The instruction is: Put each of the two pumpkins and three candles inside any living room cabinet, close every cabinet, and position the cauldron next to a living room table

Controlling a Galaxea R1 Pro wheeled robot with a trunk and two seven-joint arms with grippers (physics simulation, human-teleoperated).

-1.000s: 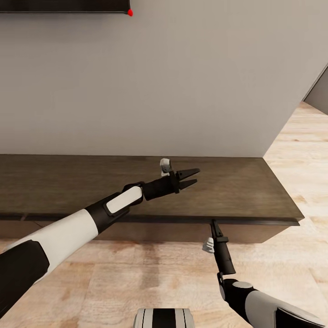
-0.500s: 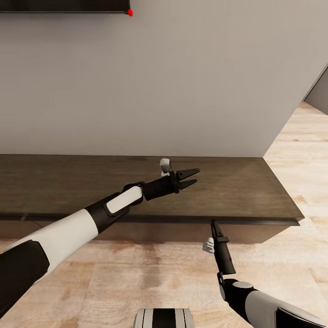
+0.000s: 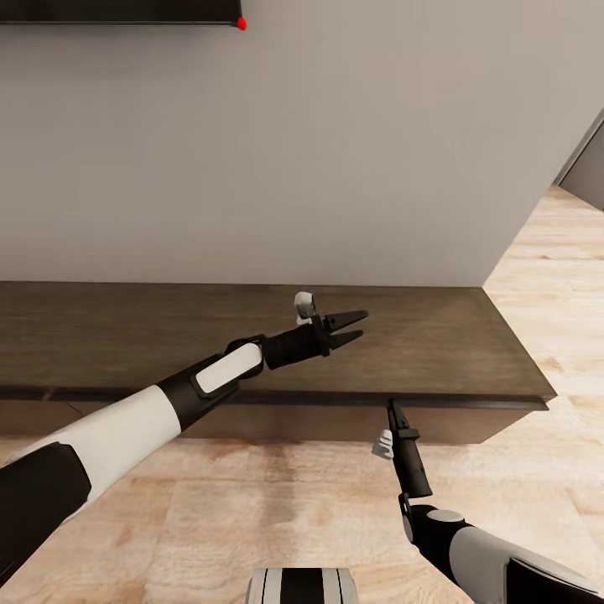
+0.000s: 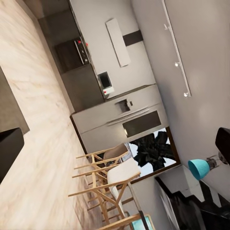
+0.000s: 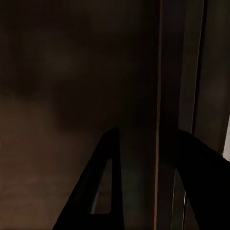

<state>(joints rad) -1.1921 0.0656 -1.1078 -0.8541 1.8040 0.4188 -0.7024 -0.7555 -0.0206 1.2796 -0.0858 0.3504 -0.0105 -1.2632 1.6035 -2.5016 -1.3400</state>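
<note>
Shifted a little since a second ago: right gripper [image 3: 391, 408] tip up at the thin dark gap under the top of the long, low dark-brown wood cabinet [image 3: 436, 344] — opening impossible to tell. Held above that flat handleless unit along the grey wall — left gripper [image 3: 354, 328], parted and empty.

Plain pale grey wall [image 3: 335, 151], unbroken; dark panel edge [image 3: 117, 10] with red dot [image 3: 242, 23] at top. Light wood plank floor [image 3: 277, 512], continuing past the wall's corner. Seen from the left wrist: grey kitchen units [image 4: 122, 115] with dark inset, black wall oven [image 4: 72, 53], pale wooden stools [image 4: 108, 179], dark leafy plant [image 4: 152, 149] at a window, teal lamp shade [image 4: 198, 168], ceiling track with spotlights [image 4: 176, 48].
</note>
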